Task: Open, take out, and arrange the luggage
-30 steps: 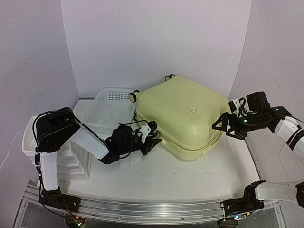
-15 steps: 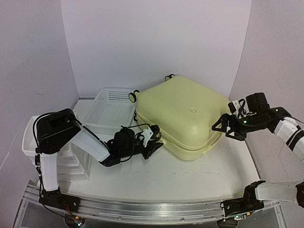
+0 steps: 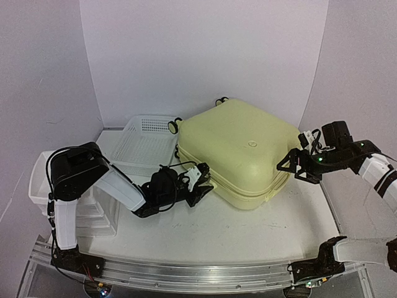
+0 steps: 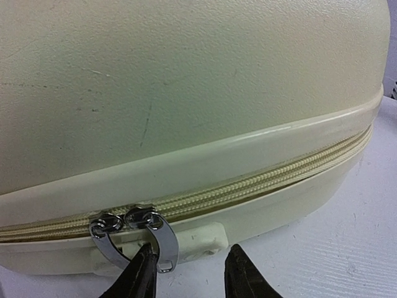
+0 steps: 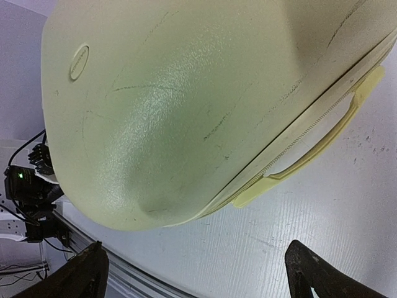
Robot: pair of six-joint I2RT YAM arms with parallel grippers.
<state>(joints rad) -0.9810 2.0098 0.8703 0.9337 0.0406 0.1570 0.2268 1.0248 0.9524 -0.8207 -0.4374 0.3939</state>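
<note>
Left gripper (image 4: pixel 189 276), fingers spread, sits low at the luggage (image 3: pixel 239 152) seam to catch the zipper pulls (image 4: pixel 133 230); right gripper (image 5: pixel 198 270) (also spread) hovers beside, likely to steady it.

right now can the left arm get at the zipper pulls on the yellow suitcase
Probably yes: the left end effector is open just below the two metal zipper pulls on the suitcase seam. One pull hangs beside a fingertip, with nothing between them.

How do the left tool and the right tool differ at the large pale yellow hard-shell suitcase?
The left tool is at the two silver metal zipper pulls of the pale yellow suitcase; the right tool faces its yellow plastic side handle. The left tool's fingers stand narrowly apart, the right tool's widely. Both are open.
</note>
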